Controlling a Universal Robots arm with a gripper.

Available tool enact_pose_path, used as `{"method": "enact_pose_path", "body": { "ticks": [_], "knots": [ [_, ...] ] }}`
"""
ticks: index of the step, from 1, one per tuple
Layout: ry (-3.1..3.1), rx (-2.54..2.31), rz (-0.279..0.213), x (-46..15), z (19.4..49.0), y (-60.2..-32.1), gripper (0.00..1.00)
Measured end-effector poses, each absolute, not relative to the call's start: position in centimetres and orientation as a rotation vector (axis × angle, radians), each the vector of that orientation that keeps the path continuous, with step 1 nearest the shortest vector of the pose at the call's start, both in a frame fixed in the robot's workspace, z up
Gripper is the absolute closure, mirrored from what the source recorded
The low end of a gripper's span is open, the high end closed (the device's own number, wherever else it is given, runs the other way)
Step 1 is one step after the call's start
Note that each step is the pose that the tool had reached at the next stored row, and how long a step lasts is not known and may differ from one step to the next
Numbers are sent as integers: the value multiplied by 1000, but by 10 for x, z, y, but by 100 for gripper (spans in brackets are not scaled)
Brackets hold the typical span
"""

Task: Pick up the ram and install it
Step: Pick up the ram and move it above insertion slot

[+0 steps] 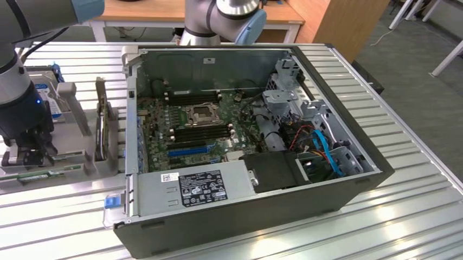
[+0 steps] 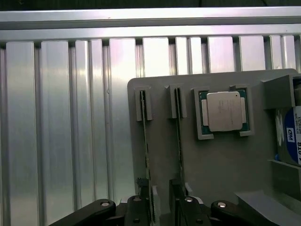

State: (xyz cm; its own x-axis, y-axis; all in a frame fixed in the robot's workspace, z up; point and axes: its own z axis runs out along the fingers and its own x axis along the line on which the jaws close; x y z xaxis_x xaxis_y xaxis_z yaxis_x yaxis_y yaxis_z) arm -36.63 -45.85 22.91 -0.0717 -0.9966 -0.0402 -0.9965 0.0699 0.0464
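Two rams stand on edge in slots of a grey holder (image 2: pixel 225 165), seen as thin lines: one ram (image 2: pixel 145 141) and a second ram (image 2: pixel 179 141). My gripper (image 2: pixel 161 209) hangs low over their near ends with its dark fingers (image 2: pixel 142 207) apart; each stick runs in under a finger and nothing is gripped between them. In the exterior view the gripper (image 1: pixel 29 156) is down at the holder, at that view's left, beside the open computer case (image 1: pixel 347 179). A green ram (image 1: pixel 47 174) shows at the holder's front. Black memory slots (image 1: pixel 203 132) lie on the motherboard.
A square silver processor (image 2: pixel 225 110) sits in a pocket of the holder, and a hard drive (image 2: pixel 292 136) stands beside it. The case holds a power supply (image 1: pixel 195 187), drive cages and blue cables (image 1: pixel 329 154). All of it rests on a ribbed metal table (image 2: pixel 56 141).
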Motion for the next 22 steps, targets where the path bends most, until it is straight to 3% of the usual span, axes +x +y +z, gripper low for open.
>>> {"method": "enact_pose_path", "body": {
  "ticks": [22],
  "knots": [
    [-2296, 2139, -96, -366, 226, -461, 69]
  ]
}}
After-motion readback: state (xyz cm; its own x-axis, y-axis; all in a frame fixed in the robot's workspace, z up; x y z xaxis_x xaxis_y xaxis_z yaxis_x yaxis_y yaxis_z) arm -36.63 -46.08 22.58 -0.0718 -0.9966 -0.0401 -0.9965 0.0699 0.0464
